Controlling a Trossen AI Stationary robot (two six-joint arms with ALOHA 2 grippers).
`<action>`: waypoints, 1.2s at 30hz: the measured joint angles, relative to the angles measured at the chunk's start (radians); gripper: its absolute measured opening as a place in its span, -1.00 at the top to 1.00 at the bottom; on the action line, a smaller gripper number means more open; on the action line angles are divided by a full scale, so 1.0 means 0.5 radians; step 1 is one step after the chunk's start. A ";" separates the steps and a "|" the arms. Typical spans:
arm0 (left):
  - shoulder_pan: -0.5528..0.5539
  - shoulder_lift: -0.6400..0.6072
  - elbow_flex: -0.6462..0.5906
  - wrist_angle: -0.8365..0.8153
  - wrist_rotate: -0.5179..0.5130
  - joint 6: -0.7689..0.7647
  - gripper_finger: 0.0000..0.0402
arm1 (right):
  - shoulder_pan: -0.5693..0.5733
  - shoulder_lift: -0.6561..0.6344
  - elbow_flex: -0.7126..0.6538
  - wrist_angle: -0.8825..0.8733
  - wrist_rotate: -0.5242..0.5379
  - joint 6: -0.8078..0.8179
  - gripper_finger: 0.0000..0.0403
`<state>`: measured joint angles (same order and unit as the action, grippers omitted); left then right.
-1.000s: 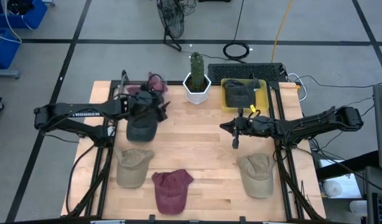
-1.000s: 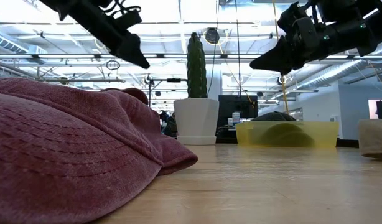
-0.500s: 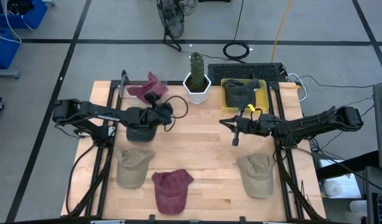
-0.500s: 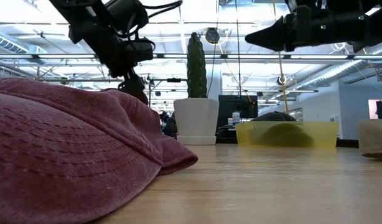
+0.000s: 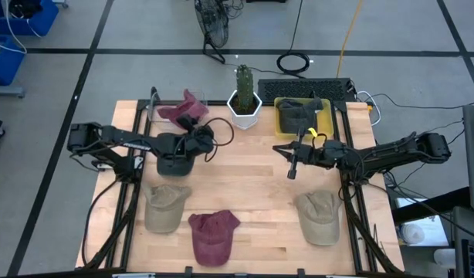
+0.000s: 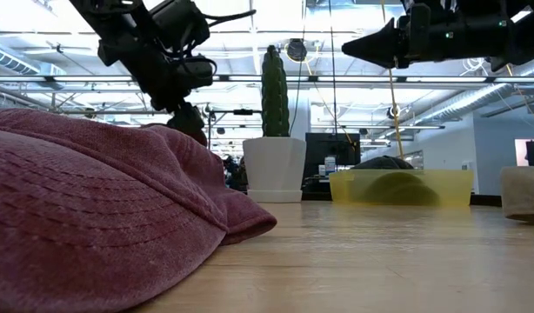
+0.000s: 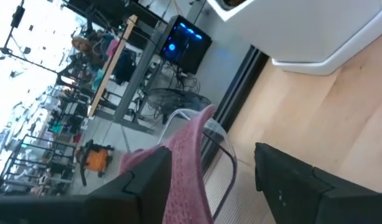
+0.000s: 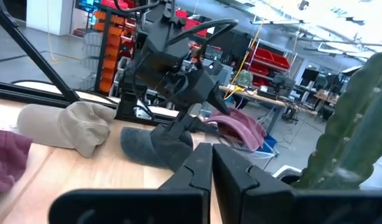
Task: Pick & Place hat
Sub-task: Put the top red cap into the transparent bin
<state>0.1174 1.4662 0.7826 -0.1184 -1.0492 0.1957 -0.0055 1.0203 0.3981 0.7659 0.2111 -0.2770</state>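
Left gripper [image 5: 197,137] hung at about 10 o'clock well above the table [image 5: 252,193], at the maroon hat beyond the dark grey one [image 5: 174,160] – the right wrist view showed its tip up at that maroon hat. Its fingers [image 7: 141,186] were spread wide, nothing clamped between them. Whether they actually touched the fabric, cannot tell.

The maroon hat [image 5: 177,113] lay toward 11 o'clock, by the table's back edge, apart from the grey one.

Right gripper [image 5: 292,161] hung in the air at about 2 o'clock, just on the 6 o'clock side of the yellow bin [image 5: 323,123]. Its fingers [image 8: 197,174] were pressed together with nothing held.

The bin sat at 1 o'clock and held another dark hat [image 5: 297,116]. The cactus [image 5: 243,79] in its white pot [image 5: 243,112] stood at 12 o'clock, between the maroon hat and the bin.

Along the near side – a tan hat [image 5: 165,207] at 8 o'clock, a second maroon hat [image 5: 212,235] at 6 to 7 o'clock, and another tan hat [image 5: 319,216] at 4 to 5 o'clock, all flat on the wood and apart from each other.
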 joint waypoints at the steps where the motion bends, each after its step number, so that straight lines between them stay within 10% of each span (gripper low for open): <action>1: 0.013 0.000 0.000 -0.010 0.009 -0.010 -0.10 | 0.000 0.000 0.000 -0.007 0.001 0.010 0.98; 23: 0.026 -0.038 0.000 -0.118 -0.020 0.131 0.92 | 0.001 0.000 0.000 -0.104 -0.003 0.060 0.98; 36: -0.081 -0.349 0.000 -0.418 -0.032 0.051 0.84 | 0.001 0.000 0.001 -0.124 -0.004 0.075 0.98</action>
<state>0.0767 1.2918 0.7827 -0.3273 -1.0651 0.2211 -0.0051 1.0203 0.3985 0.7036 0.2092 -0.2395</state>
